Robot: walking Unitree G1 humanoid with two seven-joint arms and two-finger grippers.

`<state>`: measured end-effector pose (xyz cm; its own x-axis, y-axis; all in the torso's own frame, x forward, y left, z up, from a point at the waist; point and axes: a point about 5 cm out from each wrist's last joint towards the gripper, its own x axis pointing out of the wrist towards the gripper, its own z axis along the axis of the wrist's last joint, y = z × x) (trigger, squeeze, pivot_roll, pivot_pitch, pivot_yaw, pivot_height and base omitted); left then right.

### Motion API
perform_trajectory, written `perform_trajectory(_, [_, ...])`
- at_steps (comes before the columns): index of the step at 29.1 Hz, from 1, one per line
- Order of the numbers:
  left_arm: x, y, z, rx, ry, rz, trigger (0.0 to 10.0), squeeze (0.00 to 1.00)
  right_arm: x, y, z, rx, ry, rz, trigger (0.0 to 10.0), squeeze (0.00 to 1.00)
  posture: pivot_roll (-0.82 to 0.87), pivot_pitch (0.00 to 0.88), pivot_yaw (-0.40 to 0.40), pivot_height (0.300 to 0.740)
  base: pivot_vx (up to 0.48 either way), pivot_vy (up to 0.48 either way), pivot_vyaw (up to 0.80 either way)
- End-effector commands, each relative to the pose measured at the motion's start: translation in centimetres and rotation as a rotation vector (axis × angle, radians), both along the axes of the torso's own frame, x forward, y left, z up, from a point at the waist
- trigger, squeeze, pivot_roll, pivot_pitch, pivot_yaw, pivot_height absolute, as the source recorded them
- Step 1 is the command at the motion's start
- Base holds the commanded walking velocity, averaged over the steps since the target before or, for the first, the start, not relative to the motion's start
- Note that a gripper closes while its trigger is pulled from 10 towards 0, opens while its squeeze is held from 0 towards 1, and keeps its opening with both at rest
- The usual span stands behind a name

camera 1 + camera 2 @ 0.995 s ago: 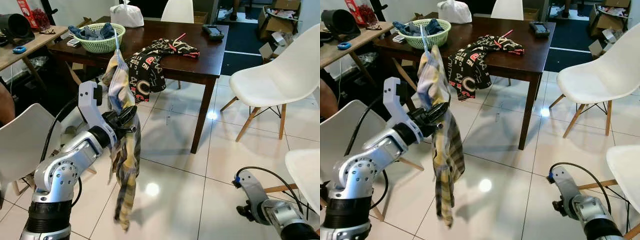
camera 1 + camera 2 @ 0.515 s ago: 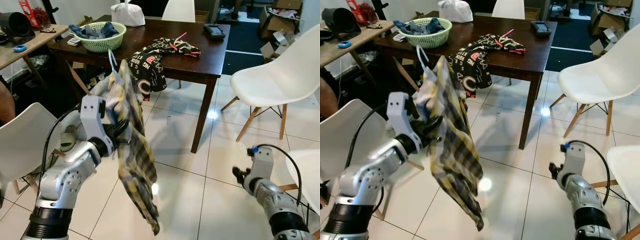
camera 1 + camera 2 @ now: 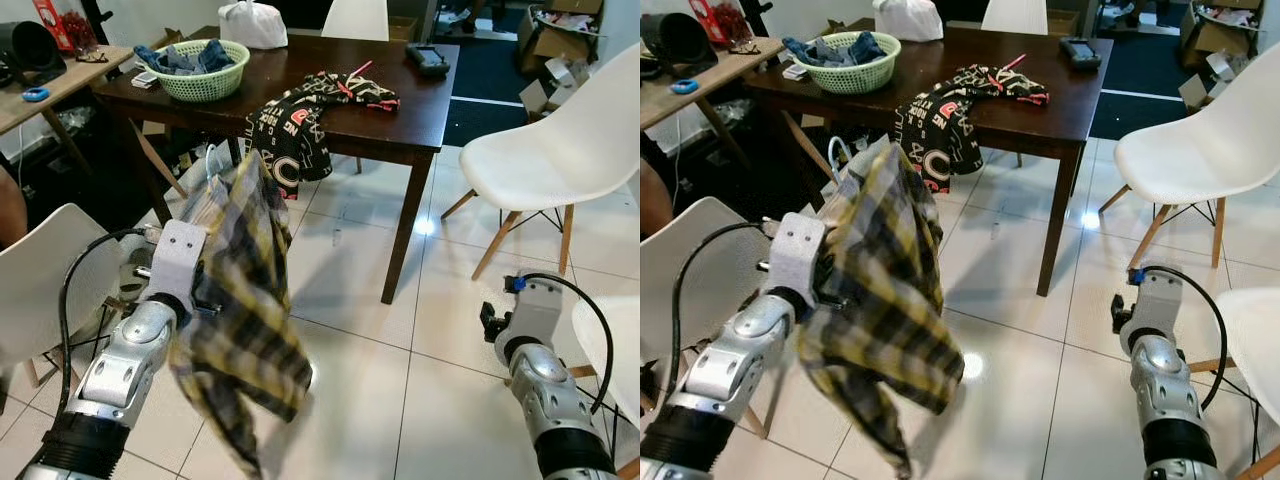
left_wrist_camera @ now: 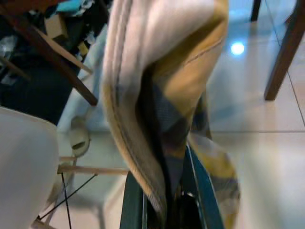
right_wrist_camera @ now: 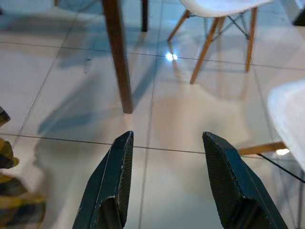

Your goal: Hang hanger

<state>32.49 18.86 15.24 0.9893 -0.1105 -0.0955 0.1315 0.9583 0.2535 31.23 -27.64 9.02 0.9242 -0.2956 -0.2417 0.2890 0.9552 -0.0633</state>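
I have the left claw (image 4: 164, 210) closed on a yellow plaid shirt (image 3: 240, 310), held up at near left. In the left wrist view the fingers (image 4: 133, 205) pinch folded cloth. The hanger (image 3: 840, 150) is inside the shirt; I see only its pale hook above the collar, in front of the counter's left part. The cloth is blurred and flares out to the right, so I judge the load is swinging.

The right claw (image 5: 167, 191) is low at near right, fingers spread wide and empty, facing floor tiles and a counter leg (image 5: 116, 57).

Step in hand, by my judgement: carrying the shirt on its hanger toward a hanging place. I see no rail or rod here, so the hook is not yet placed. The next move calls for finding a rail, letting the swing settle, then raising the hook over it.

Also noted: a black printed garment (image 3: 300, 125) draped over the counter edge, a green basket (image 3: 195, 70) at far left, white chairs (image 3: 560, 150) at right.
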Motion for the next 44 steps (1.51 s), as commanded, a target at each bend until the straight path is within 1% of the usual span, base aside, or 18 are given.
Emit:
perform_trajectory(1, [-0.1,-0.9,1.1,-0.01,-0.074,-0.067,10.0,0.0,-0.1,0.8,0.0,-0.004,-0.016,0.044,10.0,0.0,-0.09,0.148,0.053,0.74,0.0,0.0,0.0])
perform_trajectory(3, [-0.1,-0.9,1.1,-0.01,-0.074,-0.067,10.0,0.0,-0.1,0.8,0.0,-0.004,-0.016,0.044,10.0,0.0,-0.09,0.148,0.053,0.74,0.0,0.0,0.0])
perform_trajectory(5, [-0.3,-2.1,1.0,-0.065,-0.076,-0.143,10.0,0.0,-0.1,1.6,0.3,0.024,-0.057,0.109,10.0,0.0,-0.09,0.146,0.051,0.74,0.0,0.0,0.0])
perform_trajectory(8, [-0.4,-2.8,1.0,-0.109,-0.081,-0.173,10.0,0.0,0.0,1.7,0.1,-0.018,-0.018,0.098,10.0,0.0,-0.09,0.145,0.049,0.74,0.0,0.0,-0.28])
perform_trajectory(10, [-0.3,-3.1,0.9,-0.113,-0.09,-0.175,10.0,0.0,0.0,1.4,-0.3,-0.011,0.015,0.056,10.0,0.0,-0.09,0.143,0.049,0.74,0.0,0.0,-0.77])
perform_trajectory(14, [-0.3,-3.5,0.9,-0.115,-0.098,-0.18,10.0,0.0,0.0,1.3,-0.4,-0.01,0.023,0.046,10.0,0.0,-0.09,0.14,0.047,0.74,0.0,0.0,-0.77])
perform_trajectory(26, [-0.1,-4.3,0.4,-0.118,-0.088,-0.196,10.0,0.0,0.1,1.8,-0.2,-0.013,0.024,0.075,10.0,0.0,-0.09,0.135,0.043,0.74,0.0,0.0,-0.77])
perform_trajectory(28, [-0.2,-4.5,0.2,-0.122,-0.082,-0.203,10.0,0.0,0.2,2.0,0.0,-0.018,0.022,0.091,10.0,0.0,-0.09,0.133,0.043,0.74,0.0,0.0,-0.77])
perform_trajectory(30, [-0.2,-5.0,0.1,-0.134,-0.063,-0.231,10.0,0.0,0.7,2.8,0.6,-0.012,-0.015,0.162,10.0,0.0,-0.09,0.132,0.042,0.74,0.0,0.0,-0.77])
perform_trajectory(34, [-0.2,-4.9,0.0,-0.156,-0.028,-0.261,10.0,0.0,1.0,3.1,1.3,0.007,-0.056,0.206,10.0,0.0,-0.09,0.131,0.043,0.74,0.0,0.0,-0.77])
perform_trajectory(36, [-0.5,-5.1,-0.2,-0.155,0.013,-0.34,10.0,0.0,1.2,3.4,1.9,0.022,-0.09,0.239,10.0,0.0,-0.09,0.129,0.043,0.74,0.0,0.0,-0.77])
perform_trajectory(37, [-0.5,-5.1,-0.2,-0.155,0.013,-0.34,10.0,0.0,1.2,3.4,1.9,0.022,-0.09,0.239,10.0,0.0,-0.09,0.129,0.043,0.74,0.0,0.0,-0.77])
perform_trajectory(39, [-1.7,-5.3,-0.5,-0.092,0.083,-0.521,10.0,0.0,1.3,3.7,2.7,0.021,-0.126,0.274,10.0,0.0,-0.09,0.126,0.043,0.74,0.0,0.0,-0.77])
perform_trajectory(40, [-1.7,-5.3,-0.5,-0.092,0.083,-0.521,10.0,0.0,1.3,3.7,2.7,0.021,-0.126,0.274,10.0,0.0,-0.09,0.126,0.043,0.74,0.0,0.0,-0.77])
perform_trajectory(41, [-2.3,-5.2,-0.7,-0.066,0.122,-0.599,10.0,0.0,1.4,3.8,2.9,0.013,-0.136,0.285,10.0,0.0,-0.09,0.123,0.044,0.74,0.0,0.0,-0.77])
perform_trajectory(42, [-2.3,-5.2,-0.7,-0.066,0.122,-0.599,10.0,0.0,1.4,3.8,2.9,0.013,-0.136,0.285,10.0,0.0,-0.09,0.123,0.044,0.74,0.0,0.0,-0.77])
perform_trajectory(43, [-2.8,-4.8,-0.7,-0.031,0.153,-0.662,10.0,0.0,1.4,3.8,3.1,0.013,-0.144,0.293,10.0,0.0,-0.08,0.121,0.044,0.74,0.0,0.0,-0.76])
perform_trajectory(44, [-2.8,-4.8,-0.7,-0.031,0.153,-0.662,10.0,0.0,1.4,3.8,3.1,0.013,-0.144,0.293,10.0,0.0,-0.08,0.121,0.044,0.74,0.0,0.0,-0.76])
